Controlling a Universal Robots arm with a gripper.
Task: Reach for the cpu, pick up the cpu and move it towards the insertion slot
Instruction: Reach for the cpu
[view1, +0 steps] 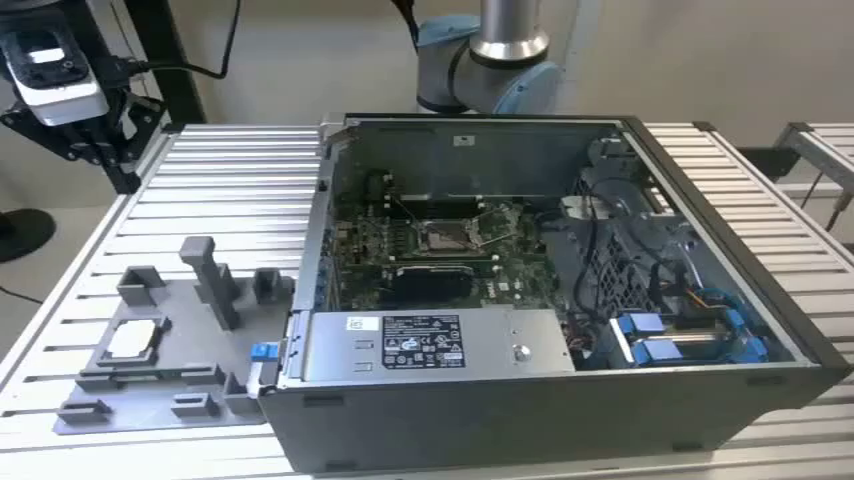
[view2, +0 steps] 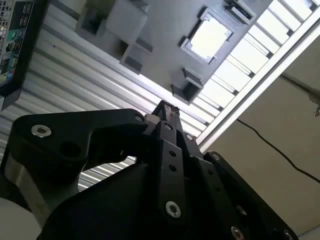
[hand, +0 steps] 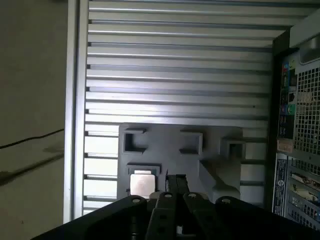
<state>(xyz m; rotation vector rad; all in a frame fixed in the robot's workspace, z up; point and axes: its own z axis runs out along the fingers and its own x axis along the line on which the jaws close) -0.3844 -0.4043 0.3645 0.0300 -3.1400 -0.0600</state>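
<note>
listing what we find at this moment: item one, the cpu (view1: 134, 340), a silvery square lying flat in its recess on the grey fixture plate (view1: 160, 405), which sits on the slatted table (view1: 227, 180) at the exterior view's left, outside the open case (view1: 534, 400). item two, the slot (view1: 447, 236), a metal-framed square on the green board (view1: 514, 265) inside the case, well apart from the cpu. item three, the gripper (hand: 175, 184), fingers pressed together and carrying nothing, hanging above the plate. in the first wrist view the cpu (hand: 142, 183) shows just beside the fingertips, not under them. we judge the reach unfinished, the chip lying to one side of the finger line and lower. being square, it offers no long axis; its edges run with the plate's.
</note>
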